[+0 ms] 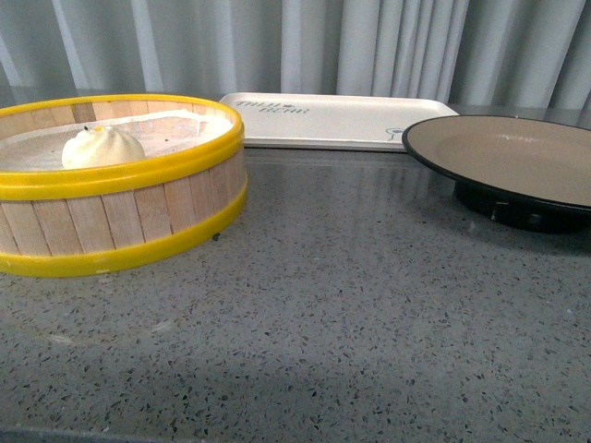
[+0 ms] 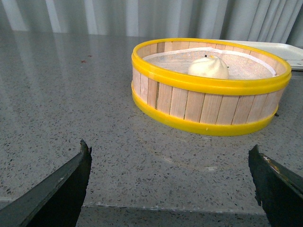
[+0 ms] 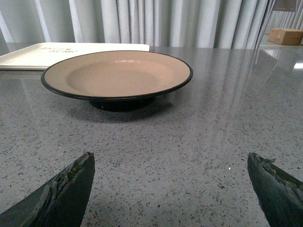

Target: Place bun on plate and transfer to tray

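The white pleated bun [image 1: 102, 146] sits inside the yellow-rimmed wooden steamer basket [image 1: 138, 217] at the left; it also shows in the left wrist view [image 2: 209, 66]. The brown-grey plate [image 1: 517, 157] with a black rim and foot stands empty at the right, and fills the right wrist view [image 3: 118, 73]. The cream tray [image 1: 332, 120] lies empty at the back, between basket and plate. My left gripper [image 2: 170, 153] is open and empty, well short of the basket [image 2: 208, 101]. My right gripper [image 3: 170, 158] is open and empty, short of the plate. Neither arm shows in the front view.
Grey speckled stone tabletop [image 1: 351, 305] with pale curtains behind. The tabletop's near edge [image 2: 170, 208] runs just under my left gripper. A cardboard box [image 3: 286, 35] stands far off in the right wrist view. The tray's corner [image 2: 284, 49] shows behind the basket.
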